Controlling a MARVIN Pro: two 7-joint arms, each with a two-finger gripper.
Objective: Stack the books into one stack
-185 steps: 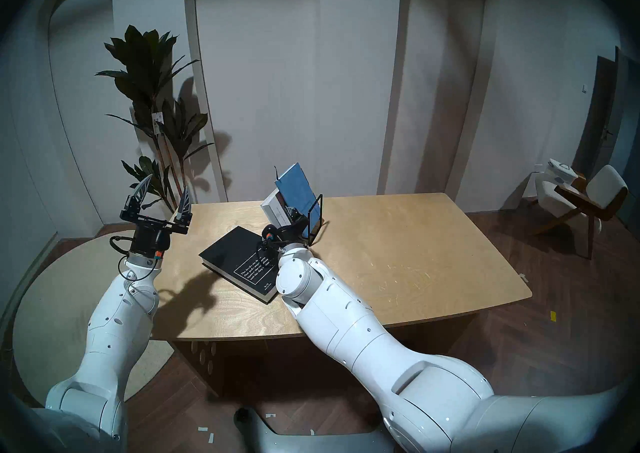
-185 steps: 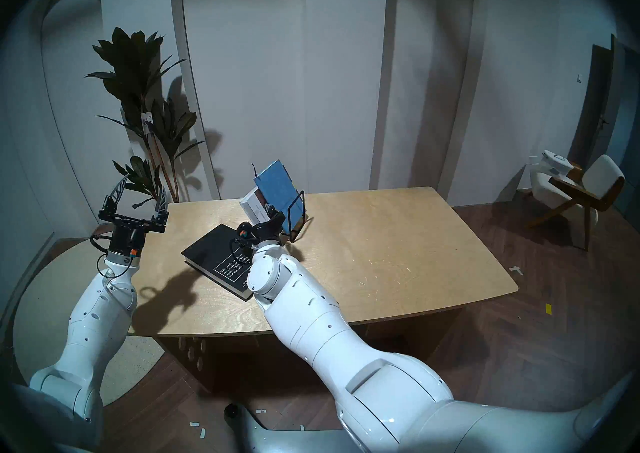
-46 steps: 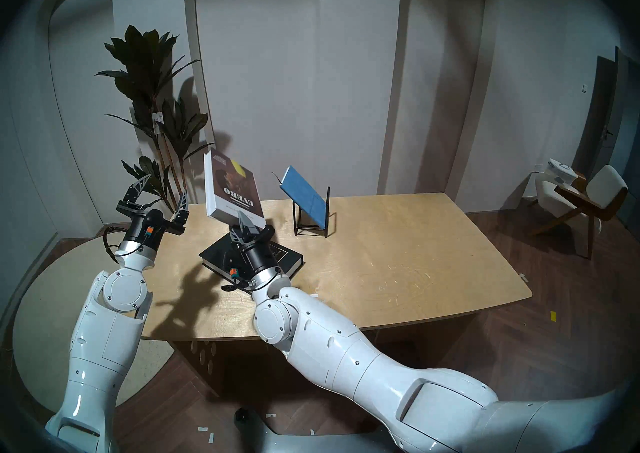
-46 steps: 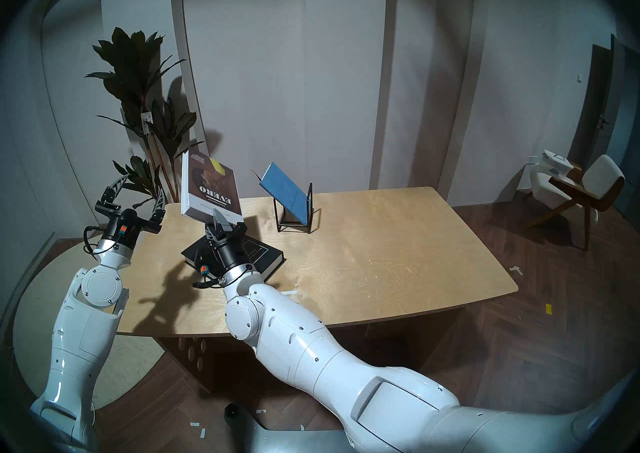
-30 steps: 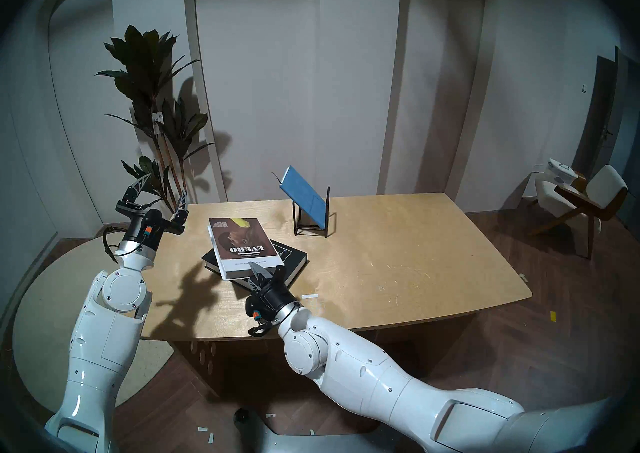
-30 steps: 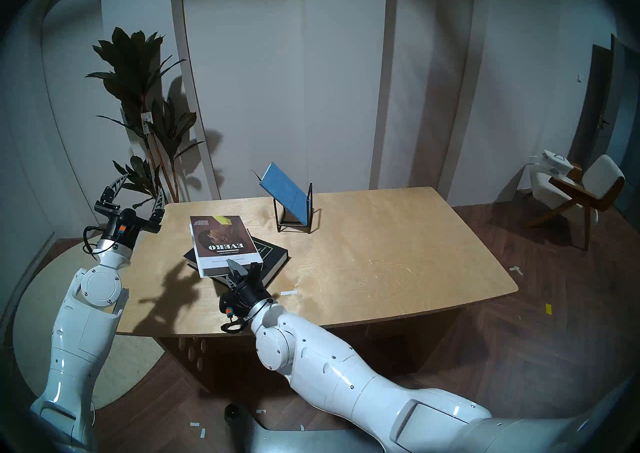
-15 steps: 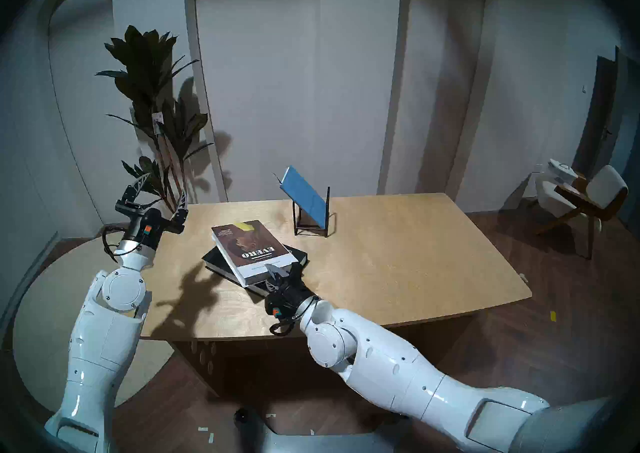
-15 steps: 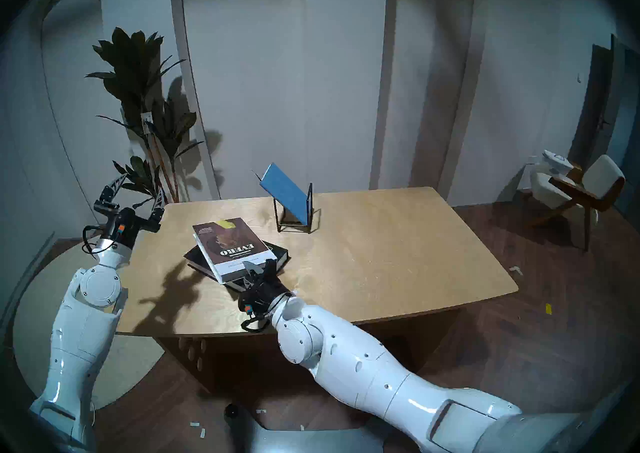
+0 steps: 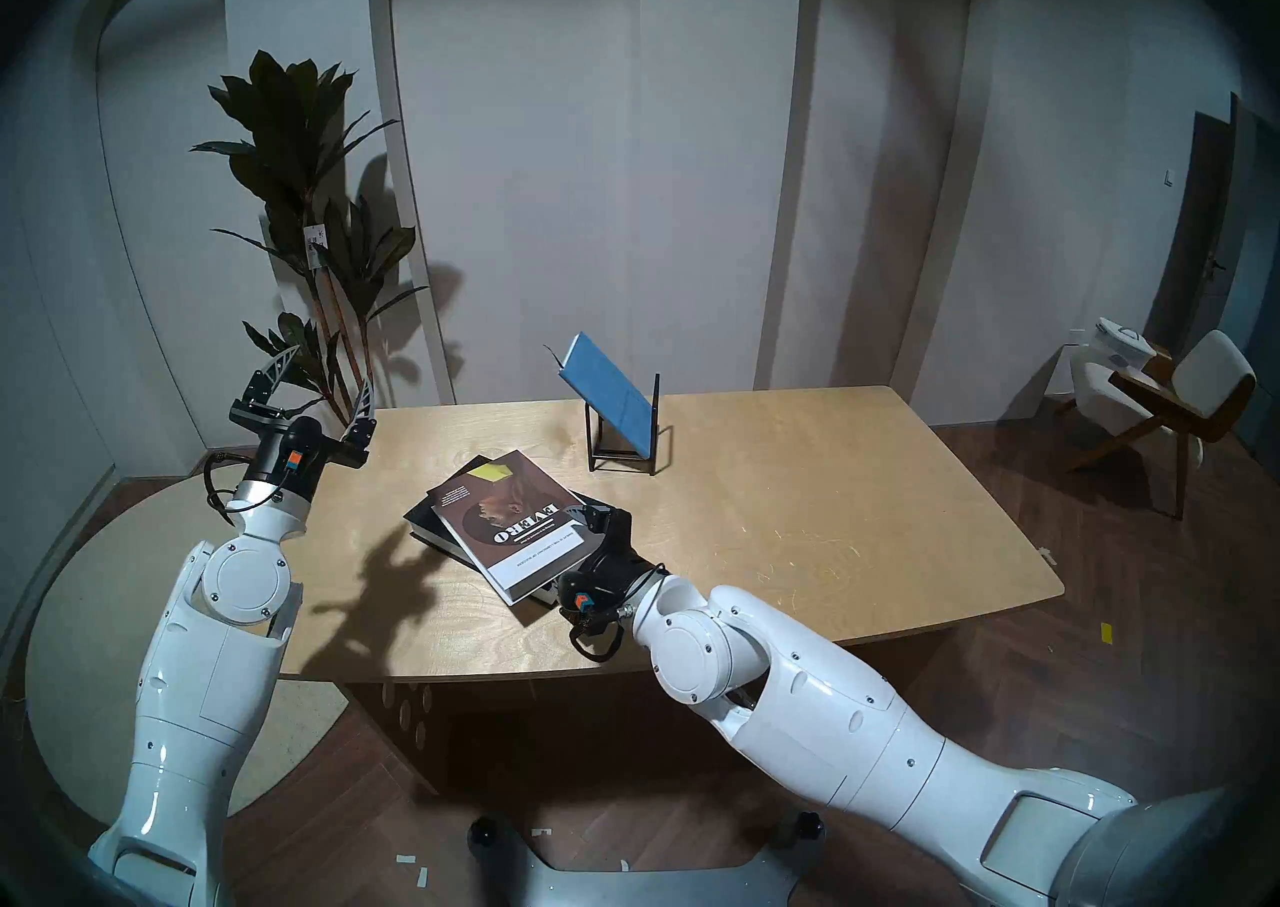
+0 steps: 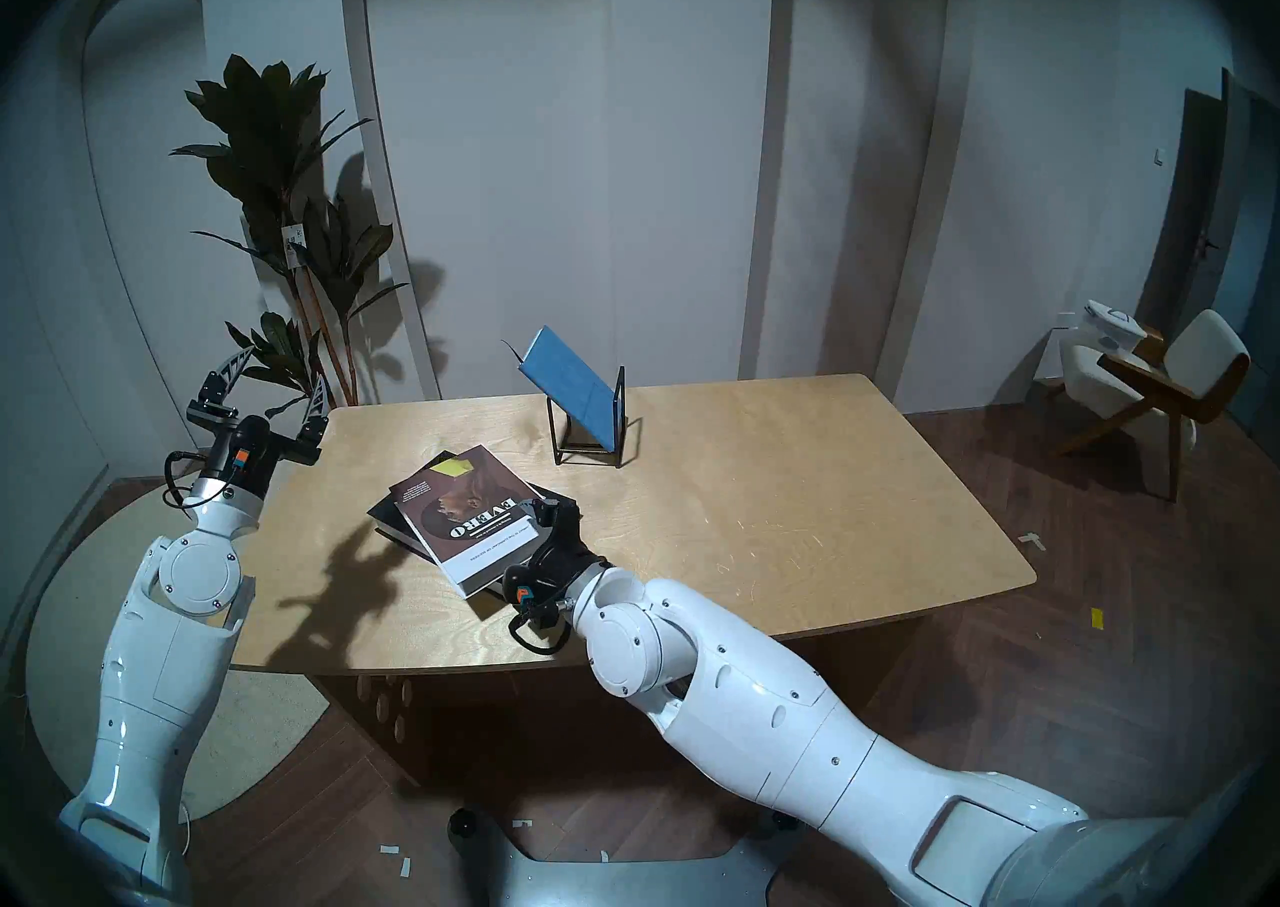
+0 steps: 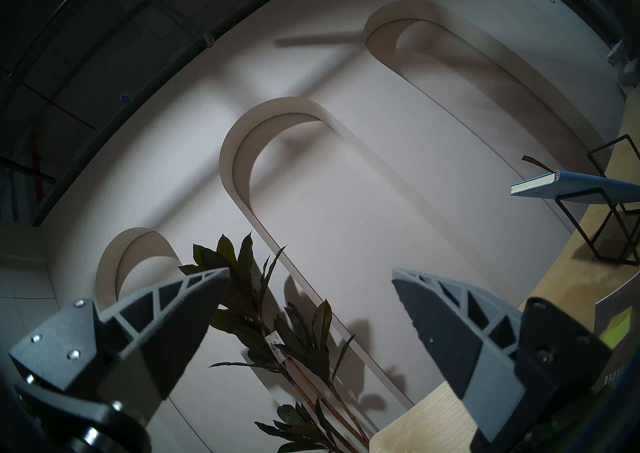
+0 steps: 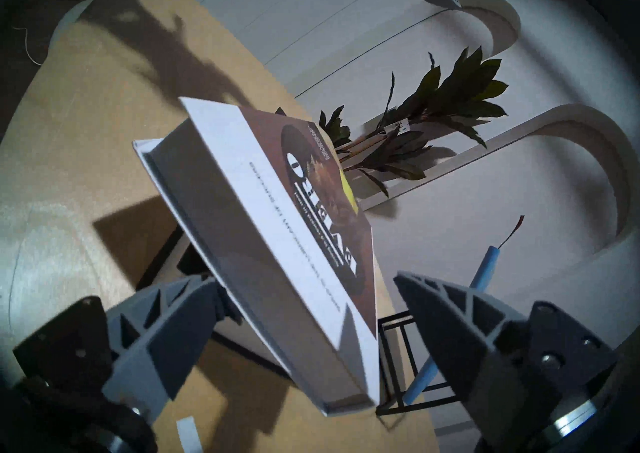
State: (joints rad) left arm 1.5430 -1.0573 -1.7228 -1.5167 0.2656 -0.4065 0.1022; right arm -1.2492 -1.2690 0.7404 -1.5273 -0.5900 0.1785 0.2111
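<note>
The brown-covered, white-spined book (image 9: 516, 517) lies face up on the thick black book (image 9: 421, 519) near the table's middle, turned askew and overhanging its front corner. My right gripper (image 9: 583, 517) is at the brown book's right edge. In the right wrist view its fingers (image 12: 166, 324) stand wide apart around the book's corner (image 12: 277, 217), with the far finger clear of the cover. The thin blue book (image 9: 609, 393) leans in the black wire rack (image 9: 654, 427) at the back. My left gripper (image 9: 334, 365) is open and empty, raised off the table's left corner.
The wooden table (image 9: 796, 503) stretches to the right of the books. A tall plant (image 9: 305, 192) stands behind the left gripper. A chair (image 9: 1177, 399) stands at the far right of the room. A white tape strip (image 12: 188, 435) lies on the table by my right wrist.
My right gripper brought the brown book from the rack down flat onto the black book and turned it. Its jaws, shut on the book half a second ago, now stand open. The left arm bent and turned its gripper nearly in place.
</note>
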